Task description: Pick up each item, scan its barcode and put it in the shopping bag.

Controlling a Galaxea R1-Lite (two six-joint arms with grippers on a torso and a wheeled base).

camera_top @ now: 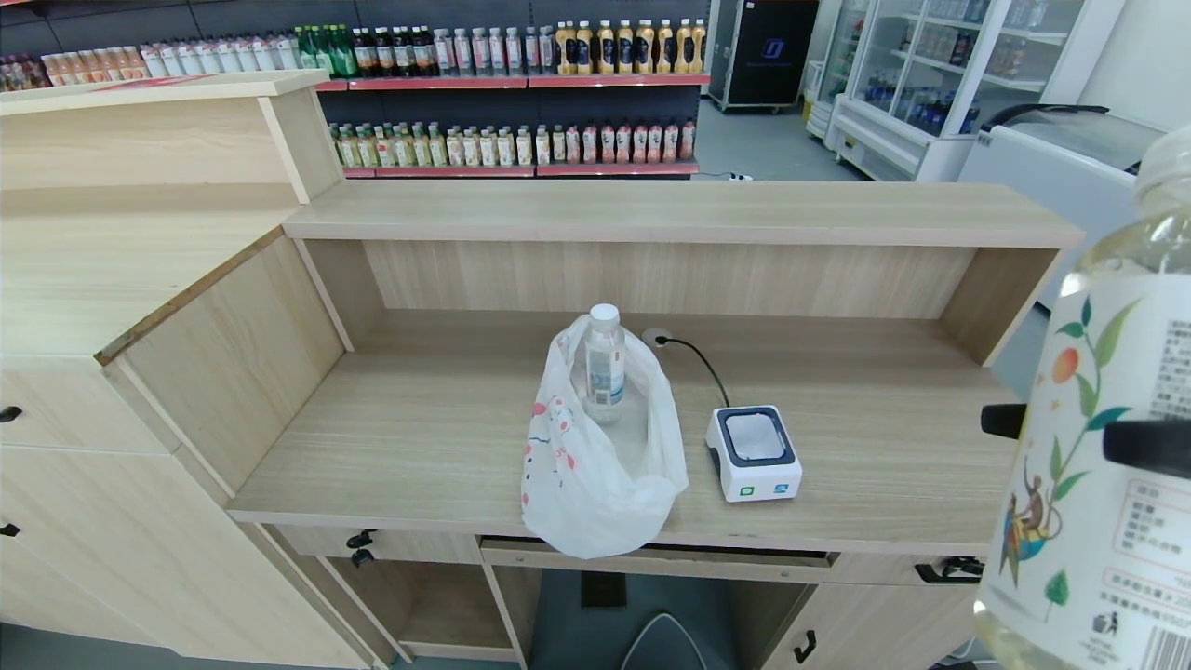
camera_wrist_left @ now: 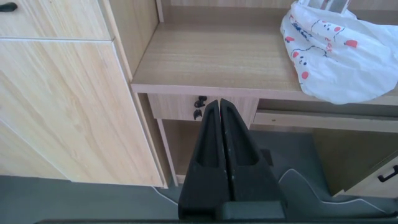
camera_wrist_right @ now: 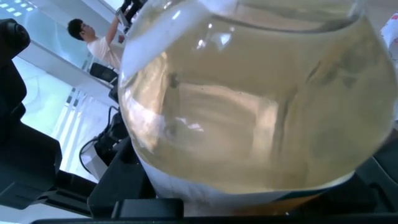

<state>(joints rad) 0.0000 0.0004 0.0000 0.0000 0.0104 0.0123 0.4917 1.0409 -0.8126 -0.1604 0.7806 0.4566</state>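
The big bottle (camera_top: 1098, 484) up close has a label with green leaves, a round orange fruit and a little monkey. Its writing is too small to read. A barcode (camera_top: 1168, 644) sits low on it. The bag (camera_top: 577, 465) has red and blue pictures. The scanner (camera_top: 754, 453) has two tiny stickers.

Shop: drink shelves (camera_top: 521, 84), checkout counter (camera_top: 419, 437)

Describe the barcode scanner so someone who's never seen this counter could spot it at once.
Find the long light wooden counter under its raised shelf. To the robot's right of the white plastic shopping bag near the front edge stands a small white box-shaped scanner. Only it has a dark-framed window on top and a black cable behind.
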